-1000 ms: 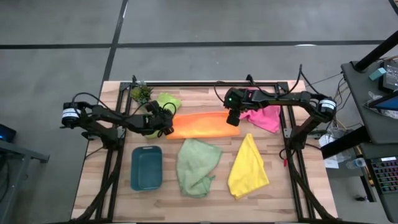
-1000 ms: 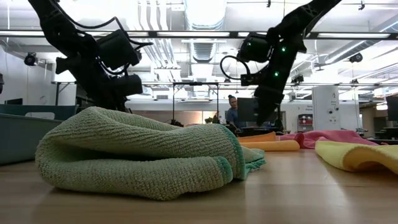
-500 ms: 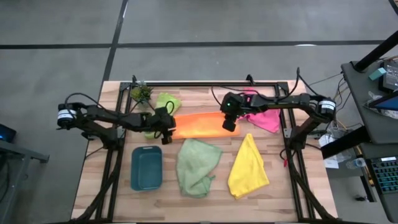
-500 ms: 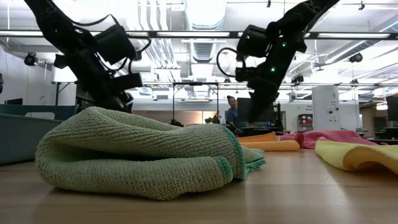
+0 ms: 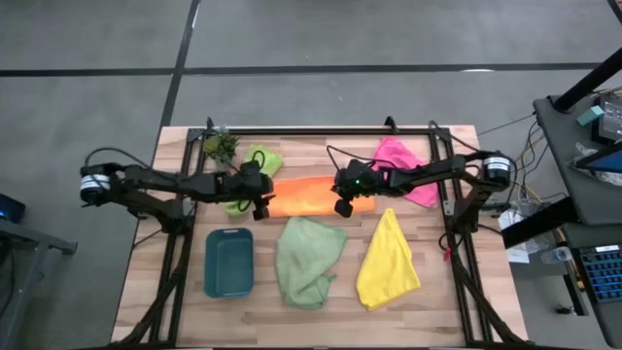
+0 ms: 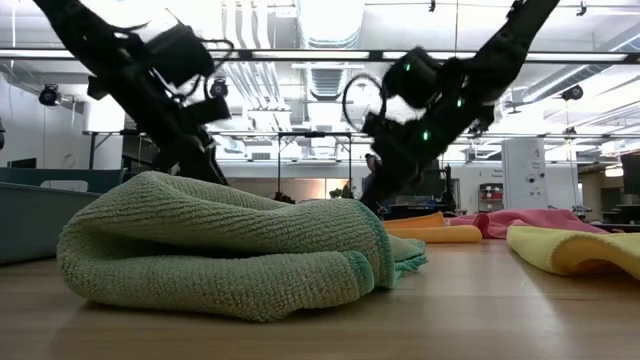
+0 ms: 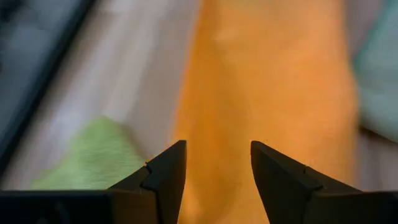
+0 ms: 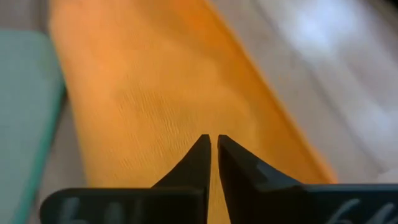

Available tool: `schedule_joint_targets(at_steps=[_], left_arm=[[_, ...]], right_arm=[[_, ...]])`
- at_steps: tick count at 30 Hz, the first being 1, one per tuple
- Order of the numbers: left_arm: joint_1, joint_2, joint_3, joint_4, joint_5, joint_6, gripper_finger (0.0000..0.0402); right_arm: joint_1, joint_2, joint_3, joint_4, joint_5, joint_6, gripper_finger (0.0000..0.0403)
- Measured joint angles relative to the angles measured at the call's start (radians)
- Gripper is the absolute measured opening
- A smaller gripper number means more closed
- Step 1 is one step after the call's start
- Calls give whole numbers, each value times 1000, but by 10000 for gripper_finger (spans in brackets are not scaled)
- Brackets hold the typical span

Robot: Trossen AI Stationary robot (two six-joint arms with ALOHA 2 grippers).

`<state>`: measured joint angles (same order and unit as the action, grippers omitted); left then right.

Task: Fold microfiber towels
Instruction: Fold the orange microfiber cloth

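Both pincers over the long orange microfibre towel (image 5: 309,194)

My right pincer (image 8: 212,152) hangs clenched, empty, above its right half; my left pincer (image 7: 217,163), released, above its left end.

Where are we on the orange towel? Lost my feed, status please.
Left gripper open, at orange towel's left end. Right gripper shut, empty, over its right part. Towel flat, folded lengthwise. Nothing in the way.
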<state>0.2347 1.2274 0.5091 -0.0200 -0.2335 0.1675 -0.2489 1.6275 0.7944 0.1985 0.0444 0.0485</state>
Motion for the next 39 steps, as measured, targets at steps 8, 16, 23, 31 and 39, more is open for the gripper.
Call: schedule_joint_targets(at_steps=[8, 16, 23, 31, 39], left_arm=[[64, -39, -40, 2, -76, -11, 163], [73, 110, -44, 157, -240, -30, 163], [57, 240, -16, 196, -117, -32, 163], [7, 190, 19, 172, -18, -29, 163], [28, 70, 8, -23, -104, 59, 163]], right_arm=[[0, 71, 2, -54, 0, 6, 9], [3, 72, 2, -98, 1, 19, 9], [6, 72, 4, -99, 3, 19, 8], [6, 72, 3, -85, 3, 19, 8], [6, 74, 2, -75, 1, 20, 9]])
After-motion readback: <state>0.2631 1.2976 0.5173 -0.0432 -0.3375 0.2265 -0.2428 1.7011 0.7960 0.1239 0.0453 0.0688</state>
